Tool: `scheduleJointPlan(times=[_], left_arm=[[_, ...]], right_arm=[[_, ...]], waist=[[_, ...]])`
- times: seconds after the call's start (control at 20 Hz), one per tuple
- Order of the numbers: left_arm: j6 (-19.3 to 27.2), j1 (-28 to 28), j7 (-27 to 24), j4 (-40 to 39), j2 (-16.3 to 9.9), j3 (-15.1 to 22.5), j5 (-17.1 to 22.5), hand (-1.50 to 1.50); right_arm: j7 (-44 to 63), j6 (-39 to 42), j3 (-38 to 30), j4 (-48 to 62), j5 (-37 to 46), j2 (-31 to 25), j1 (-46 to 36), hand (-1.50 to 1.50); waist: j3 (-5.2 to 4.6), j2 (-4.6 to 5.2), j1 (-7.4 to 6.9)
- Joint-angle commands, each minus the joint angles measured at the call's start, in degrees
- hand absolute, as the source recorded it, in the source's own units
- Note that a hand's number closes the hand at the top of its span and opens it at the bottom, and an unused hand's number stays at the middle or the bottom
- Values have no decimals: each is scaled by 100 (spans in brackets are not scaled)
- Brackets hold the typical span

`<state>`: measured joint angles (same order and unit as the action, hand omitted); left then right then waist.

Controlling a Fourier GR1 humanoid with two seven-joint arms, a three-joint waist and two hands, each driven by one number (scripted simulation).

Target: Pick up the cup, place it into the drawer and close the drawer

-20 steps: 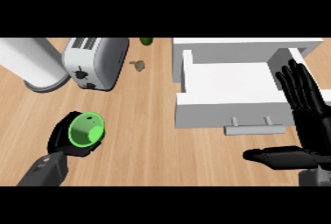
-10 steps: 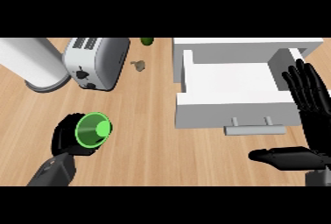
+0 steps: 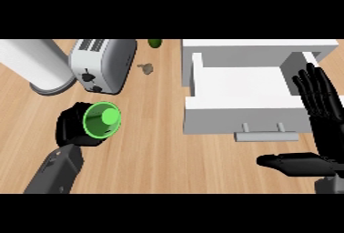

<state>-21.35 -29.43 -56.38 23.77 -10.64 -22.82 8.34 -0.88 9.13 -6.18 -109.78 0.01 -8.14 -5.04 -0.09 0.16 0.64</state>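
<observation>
A green cup [image 3: 102, 119] shows its round inside at the left of the counter, with my left hand [image 3: 70, 128] curled round it from behind and below. The white drawer [image 3: 242, 93] stands pulled out at the upper right, its tray bare and its grey handle [image 3: 266, 134] facing me. Beside the drawer's right wall my right hand [image 3: 321, 107] is held open, fingers straight and pointing away, thumb [image 3: 290, 163] stretched out to the left below the handle.
A white toaster [image 3: 101, 63] stands behind the cup, with a tall white cylinder [image 3: 39, 68] to its left. A small grey object [image 3: 145, 68] and a dark green item [image 3: 155, 43] lie further back. Bare wooden counter [image 3: 174, 159] spreads between the two hands.
My left hand has carried the cup to the right and a little away from me, tilting its mouth more toward the view. The right hand has barely shifted.
</observation>
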Motion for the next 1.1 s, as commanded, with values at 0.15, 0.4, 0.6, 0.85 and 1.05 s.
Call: scheduleJointPlan(times=[0.15,0.4,0.6,0.85,1.05], left_arm=[[-219,-272,213,1155,312,466,-20,150],[506,-516,1302,2514,583,844,-31,150],[1310,-864,2059,3192,1044,1412,-37,150],[1775,-1242,2903,3750,1056,1810,-39,150],[2187,-2229,3645,3485,1059,1753,-177,150]], right_arm=[[-244,109,-291,104,-89,-149,202,-150],[-205,80,-30,-42,53,20,373,-150],[58,139,-306,-71,-226,-160,135,-150],[-30,131,-301,-20,-187,-125,89,-150],[-2,333,-301,-378,-318,-184,468,-150]], waist=[[18,-50,-101],[21,-77,-157],[16,-64,-97],[11,-30,-55],[11,-25,18]])
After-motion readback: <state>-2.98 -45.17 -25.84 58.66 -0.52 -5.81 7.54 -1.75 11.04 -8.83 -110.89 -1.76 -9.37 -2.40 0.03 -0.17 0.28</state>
